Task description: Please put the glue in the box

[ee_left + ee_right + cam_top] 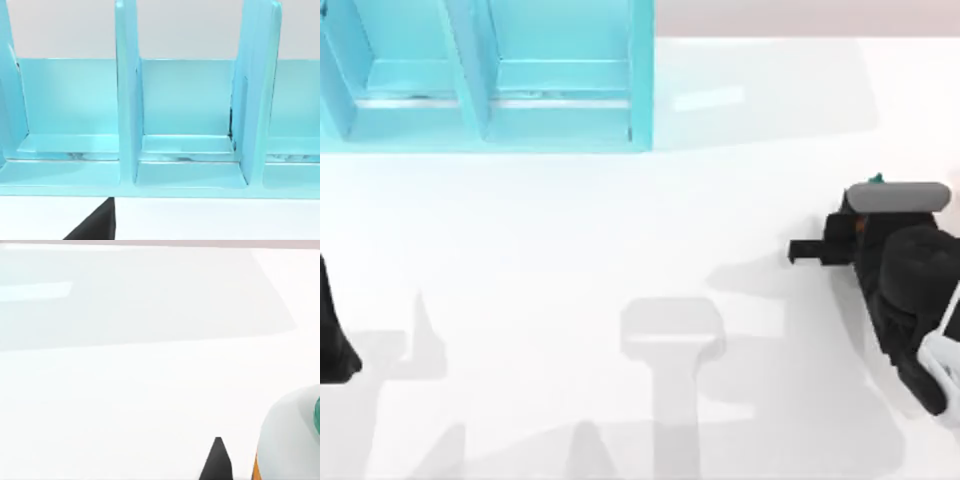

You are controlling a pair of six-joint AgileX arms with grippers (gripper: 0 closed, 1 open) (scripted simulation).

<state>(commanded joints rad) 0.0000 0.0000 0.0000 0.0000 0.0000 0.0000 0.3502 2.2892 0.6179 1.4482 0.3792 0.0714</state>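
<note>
- Plain white table (620,260) all over, with a light blue box (490,80) split into compartments at the far left corner.
- Right gripper (840,240) is over by the table's right edge, well apart from the box. Honestly can't tell if it's apart, together or clamped on anything.
- The glue (292,440) sits right at that gripper, just beside one dark fingertip (217,462): white shoulder, bit of teal cap, sliver of orange label. From above, a teal tip (876,179) pokes out past the wrist.
- Left arm (335,330) is parked at the left edge, facing the box compartments.
</note>
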